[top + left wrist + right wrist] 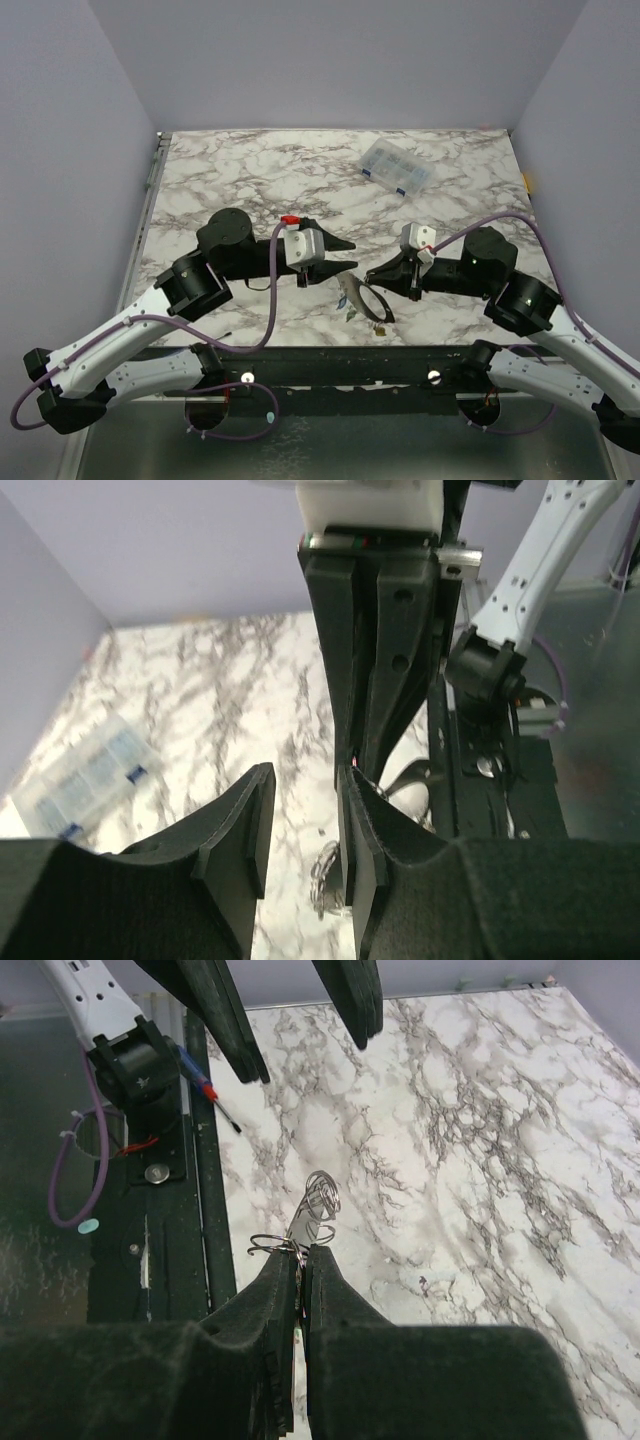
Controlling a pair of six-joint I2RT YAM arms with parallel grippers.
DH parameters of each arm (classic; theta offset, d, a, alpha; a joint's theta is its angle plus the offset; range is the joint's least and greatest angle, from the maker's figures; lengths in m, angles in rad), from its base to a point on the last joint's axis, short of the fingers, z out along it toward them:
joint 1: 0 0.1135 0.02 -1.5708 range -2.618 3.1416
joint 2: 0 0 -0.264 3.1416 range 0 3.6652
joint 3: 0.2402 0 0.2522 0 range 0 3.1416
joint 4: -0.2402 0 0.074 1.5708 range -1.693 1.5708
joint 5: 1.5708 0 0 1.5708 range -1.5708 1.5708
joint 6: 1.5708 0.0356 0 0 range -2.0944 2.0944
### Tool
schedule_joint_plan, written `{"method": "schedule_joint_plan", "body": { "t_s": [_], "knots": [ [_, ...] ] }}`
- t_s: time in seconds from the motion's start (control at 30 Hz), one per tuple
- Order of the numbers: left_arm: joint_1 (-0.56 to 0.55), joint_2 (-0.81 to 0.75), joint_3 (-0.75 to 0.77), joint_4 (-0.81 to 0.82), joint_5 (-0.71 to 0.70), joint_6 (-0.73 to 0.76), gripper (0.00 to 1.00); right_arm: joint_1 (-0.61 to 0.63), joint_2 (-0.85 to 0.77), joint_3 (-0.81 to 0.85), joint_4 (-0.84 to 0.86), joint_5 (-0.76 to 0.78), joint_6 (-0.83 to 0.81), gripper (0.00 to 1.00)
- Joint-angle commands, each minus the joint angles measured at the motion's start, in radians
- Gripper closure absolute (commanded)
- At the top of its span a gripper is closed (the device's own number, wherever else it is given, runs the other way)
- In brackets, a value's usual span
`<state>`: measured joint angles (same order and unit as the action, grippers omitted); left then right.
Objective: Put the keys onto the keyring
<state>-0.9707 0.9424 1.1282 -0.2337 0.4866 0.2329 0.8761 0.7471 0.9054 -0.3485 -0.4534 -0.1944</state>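
The keyring, a thin grey hoop, hangs tilted above the front part of the table, with my right gripper shut on it. In the right wrist view its wire comes out at that gripper's tips, and a silver coil of it sticks out beyond. A blue-green key and a yellow key hang from the hoop. My left gripper hovers just left of the ring, open and holding nothing. In the left wrist view, the hoop shows just past that gripper's jaws.
A clear plastic compartment box sits at the back right of the marble table and shows again in the left wrist view. A red-and-blue screwdriver rests by the black front rail.
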Motion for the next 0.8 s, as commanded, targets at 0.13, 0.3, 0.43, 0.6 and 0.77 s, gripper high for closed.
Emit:
{"method": "schedule_joint_plan", "body": {
  "t_s": [0.13, 0.3, 0.43, 0.6, 0.77],
  "knots": [
    [-0.002, 0.067, 0.081, -0.235, -0.054, -0.176, 0.66, 0.004, -0.010, 0.033, 0.006, 0.013, -0.011, 1.00],
    [-0.005, 0.086, 0.096, -0.235, -0.091, -0.305, 0.68, 0.004, 0.009, 0.035, 0.000, 0.081, 0.003, 1.00],
    [-0.007, 0.099, 0.110, -0.234, -0.133, -0.337, 0.68, 0.004, 0.041, 0.054, -0.015, 0.127, 0.021, 1.00],
    [-0.022, 0.100, 0.078, -0.201, -0.147, -0.292, 0.73, 0.004, 0.083, 0.073, -0.032, 0.166, 0.047, 1.00],
    [-0.033, 0.100, 0.053, -0.176, -0.146, -0.197, 0.65, 0.004, 0.118, 0.099, -0.052, 0.192, 0.073, 1.00]
  ]
}}
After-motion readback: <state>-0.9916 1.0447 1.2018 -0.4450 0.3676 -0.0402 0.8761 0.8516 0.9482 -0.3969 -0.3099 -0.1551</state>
